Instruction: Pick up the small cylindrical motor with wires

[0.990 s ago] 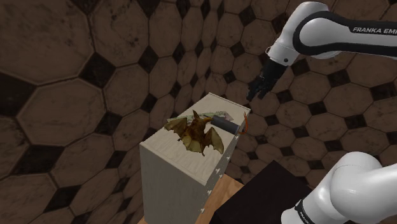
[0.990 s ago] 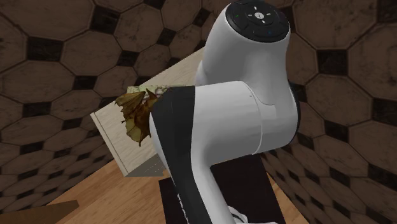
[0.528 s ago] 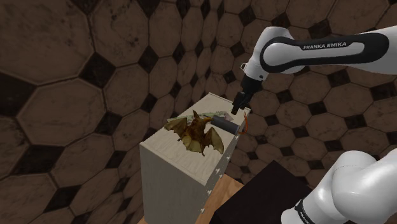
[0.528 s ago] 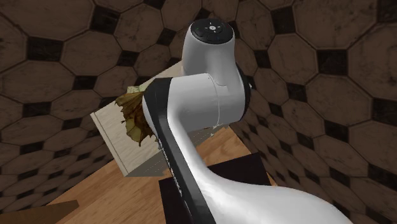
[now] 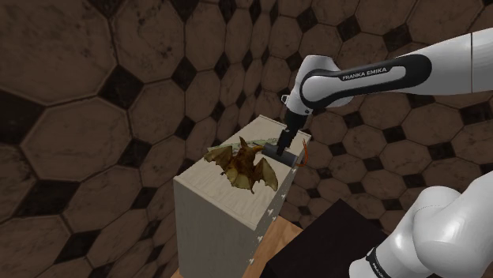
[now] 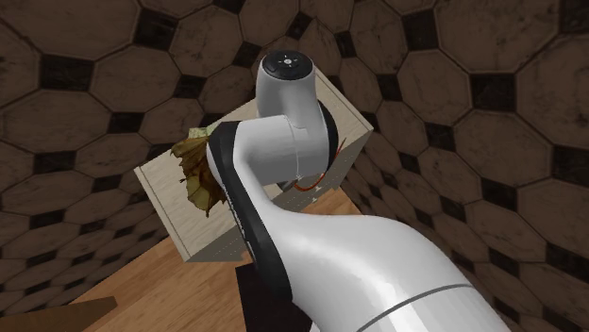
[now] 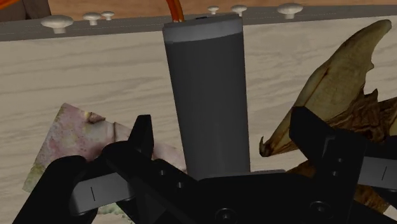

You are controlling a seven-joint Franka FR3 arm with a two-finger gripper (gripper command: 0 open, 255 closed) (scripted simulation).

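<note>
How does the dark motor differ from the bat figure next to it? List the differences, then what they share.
The motor is a smooth dark grey cylinder; the bat figure is mottled brown with jagged spread wings. An orange wire leaves the motor's far end; the bat figure has none. The motor lies between the fingers of the open gripper, untouched; the bat figure lies outside them. Both rest on the pale wood-grain cabinet top.
</note>
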